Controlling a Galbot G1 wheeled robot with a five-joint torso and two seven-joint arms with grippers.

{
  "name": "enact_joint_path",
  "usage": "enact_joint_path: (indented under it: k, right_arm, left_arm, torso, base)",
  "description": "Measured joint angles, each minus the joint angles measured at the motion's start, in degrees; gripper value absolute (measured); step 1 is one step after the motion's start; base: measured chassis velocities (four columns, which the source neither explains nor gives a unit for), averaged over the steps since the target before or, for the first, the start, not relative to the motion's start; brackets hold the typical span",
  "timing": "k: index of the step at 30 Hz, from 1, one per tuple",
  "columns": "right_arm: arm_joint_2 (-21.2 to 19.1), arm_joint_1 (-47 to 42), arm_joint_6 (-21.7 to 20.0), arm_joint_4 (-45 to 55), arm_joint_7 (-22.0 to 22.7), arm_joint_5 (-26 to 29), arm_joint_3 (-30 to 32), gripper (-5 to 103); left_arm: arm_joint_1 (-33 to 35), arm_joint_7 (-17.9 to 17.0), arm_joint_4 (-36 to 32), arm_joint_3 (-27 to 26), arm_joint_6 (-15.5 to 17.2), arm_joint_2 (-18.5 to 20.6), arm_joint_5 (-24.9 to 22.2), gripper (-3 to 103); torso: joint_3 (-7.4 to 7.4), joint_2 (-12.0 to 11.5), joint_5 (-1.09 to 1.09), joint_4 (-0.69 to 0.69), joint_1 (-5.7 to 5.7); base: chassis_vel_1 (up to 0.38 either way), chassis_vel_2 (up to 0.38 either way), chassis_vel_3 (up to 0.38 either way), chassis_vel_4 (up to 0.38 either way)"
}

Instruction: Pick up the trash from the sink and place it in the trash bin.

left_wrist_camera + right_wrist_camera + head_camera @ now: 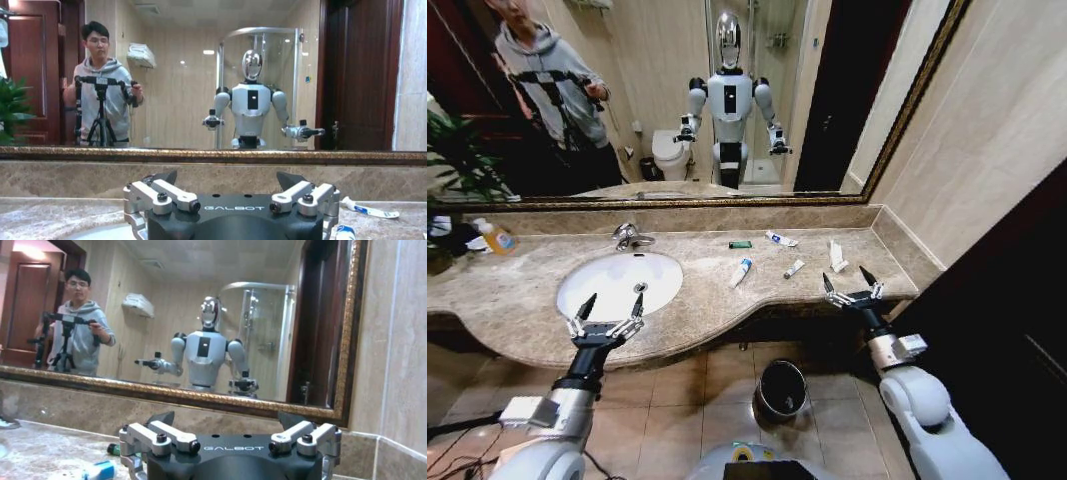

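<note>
From the head view, the left gripper (610, 309) is held spread and empty over the sink (577, 275) front rim; the right gripper (851, 283), likewise spread, is poised at the counter's far end, likely readied for reaching. The trash (741, 271) is scattered on the counter beside the sink, and the trash bin (782, 387) is stood on the floor below. In the left wrist view, a tube (369, 209) is seen beyond the sink.

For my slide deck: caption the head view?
Both open grippers, left and right, hover at the marble sink counter; trash bin below.

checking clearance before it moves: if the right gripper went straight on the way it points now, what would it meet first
The right gripper, open, points toward the back wall over the counter's right end. The white sachet lies just ahead, but low on the marble, so it may pass over it and reach the mirror's backsplash first. Depth is unclear.
</note>
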Motion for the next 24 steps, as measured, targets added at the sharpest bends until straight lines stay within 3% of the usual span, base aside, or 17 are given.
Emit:
enact_joint_path:
  k: [24]
  right_arm:
    - [-0.3,-2.9,-0.2,0.8,1.3,1.1,0.8,100]
  left_arm:
    - [0.0,0.0,0.0,0.0,0.0,0.0,0.0,100]
  torso:
    - [0.0,0.0,0.0,0.0,0.0]
  base:
    - [0.0,0.0,0.0,0.0]
